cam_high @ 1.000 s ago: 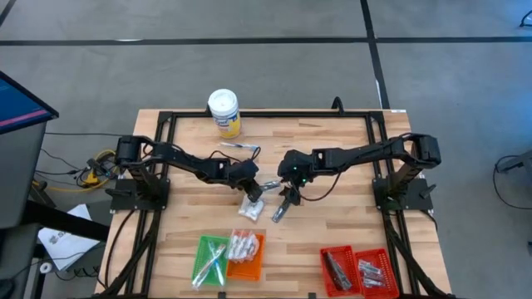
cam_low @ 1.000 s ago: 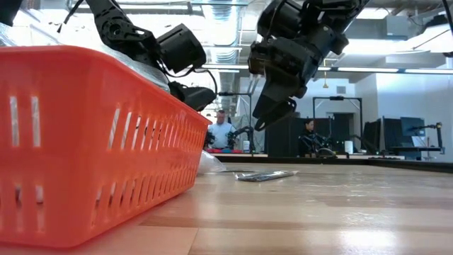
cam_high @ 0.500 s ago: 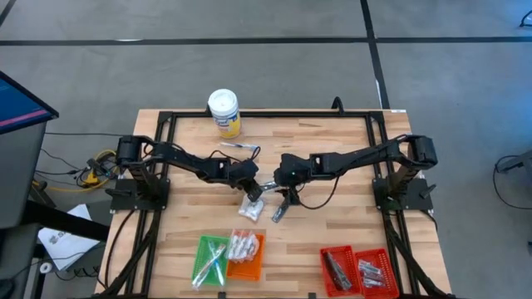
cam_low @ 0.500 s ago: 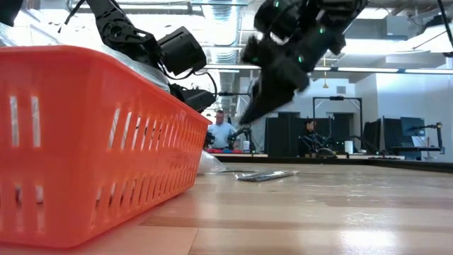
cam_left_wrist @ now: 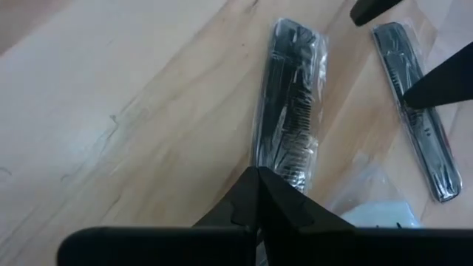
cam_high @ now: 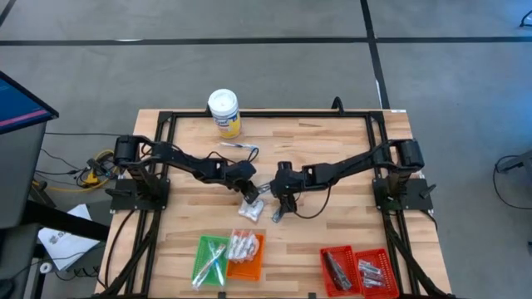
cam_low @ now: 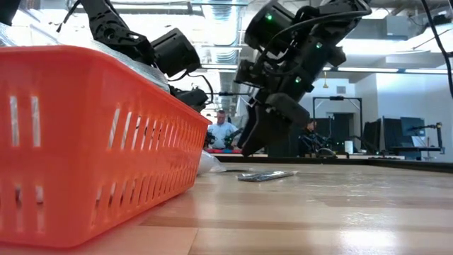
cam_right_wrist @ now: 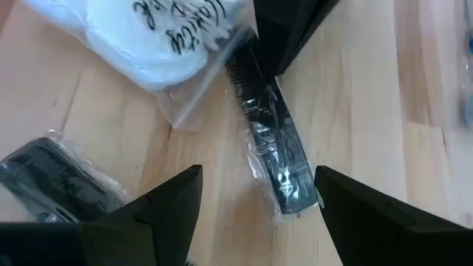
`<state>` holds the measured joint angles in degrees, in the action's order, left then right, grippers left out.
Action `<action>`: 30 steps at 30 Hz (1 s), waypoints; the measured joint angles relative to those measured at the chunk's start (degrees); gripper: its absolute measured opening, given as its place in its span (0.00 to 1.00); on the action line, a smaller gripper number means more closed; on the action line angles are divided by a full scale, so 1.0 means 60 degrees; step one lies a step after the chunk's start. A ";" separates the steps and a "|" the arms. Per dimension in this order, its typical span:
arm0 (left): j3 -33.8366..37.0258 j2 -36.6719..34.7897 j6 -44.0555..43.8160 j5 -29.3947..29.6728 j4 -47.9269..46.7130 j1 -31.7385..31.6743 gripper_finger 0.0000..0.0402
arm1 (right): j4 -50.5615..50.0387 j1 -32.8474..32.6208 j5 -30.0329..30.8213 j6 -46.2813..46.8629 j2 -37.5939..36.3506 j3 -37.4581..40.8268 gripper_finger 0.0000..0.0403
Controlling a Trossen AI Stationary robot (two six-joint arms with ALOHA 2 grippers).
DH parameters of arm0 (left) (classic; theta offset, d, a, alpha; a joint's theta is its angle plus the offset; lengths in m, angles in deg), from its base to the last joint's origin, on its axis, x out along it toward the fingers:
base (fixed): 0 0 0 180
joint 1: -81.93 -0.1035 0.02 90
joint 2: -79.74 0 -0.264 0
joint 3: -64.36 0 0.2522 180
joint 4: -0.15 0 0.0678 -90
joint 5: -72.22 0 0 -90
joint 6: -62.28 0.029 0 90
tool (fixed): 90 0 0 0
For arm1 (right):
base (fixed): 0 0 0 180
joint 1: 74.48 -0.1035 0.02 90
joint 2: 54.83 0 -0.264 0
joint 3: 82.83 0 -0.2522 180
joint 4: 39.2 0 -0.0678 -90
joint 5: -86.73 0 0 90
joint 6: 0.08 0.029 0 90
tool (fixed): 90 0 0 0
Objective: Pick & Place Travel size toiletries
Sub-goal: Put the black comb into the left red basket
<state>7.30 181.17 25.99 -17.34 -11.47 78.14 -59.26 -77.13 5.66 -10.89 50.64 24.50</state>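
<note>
Two clear-wrapped dark combs lie flat at mid-table: one (cam_high: 265, 187) (cam_left_wrist: 290, 111) (cam_right_wrist: 270, 140) between the grippers, the other (cam_high: 278, 213) (cam_left_wrist: 417, 111) (cam_right_wrist: 59, 185) nearer the front edge. Beside them lies a white printed packet (cam_high: 251, 208) (cam_right_wrist: 170, 37). My left gripper (cam_high: 253, 193) (cam_left_wrist: 257, 177) is shut, with its tip at one end of the first comb. My right gripper (cam_high: 284, 196) (cam_right_wrist: 259, 203) is open and hovers low over that comb's other end, a finger on each side, apart from it. A thin wrapped stick (cam_high: 238, 147) rests farther back. My left gripper has its shut fingertips (cam_left_wrist: 257, 174) at the wrapped comb's near end (cam_left_wrist: 290, 176), slanting down from the table's left. I cannot tell whether they touch the wrap. The comb lies flat on the table.
A white-lidded tub with a yellow label (cam_high: 224, 112) stands near the far edge. Green (cam_high: 208, 259), orange (cam_high: 246, 253) and red (cam_high: 357, 270) trays holding toiletries sit along the near edge. The orange tray wall (cam_low: 85, 142) fills the low view's left side. People show in the room behind.
My right gripper has shifted slightly and come down to low over the comb next to my left gripper. The combs and packet have stayed where they were.
</note>
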 joint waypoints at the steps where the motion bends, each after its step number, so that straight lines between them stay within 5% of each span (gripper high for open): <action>1: -0.0002 0.0002 0.0019 -0.0028 -0.0002 0.0000 0.00 | 0.0054 0.0000 -0.0004 -0.0111 0.0000 0.0000 0.63; 30: 0.0008 0.0013 0.0211 -0.0247 -0.0442 -0.0140 0.00 | 0.0550 0.0024 0.0251 -0.1107 0.0917 -0.0233 0.63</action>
<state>7.35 181.25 27.26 -18.82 -14.13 77.30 -55.96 -76.99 7.16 -17.53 56.14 23.10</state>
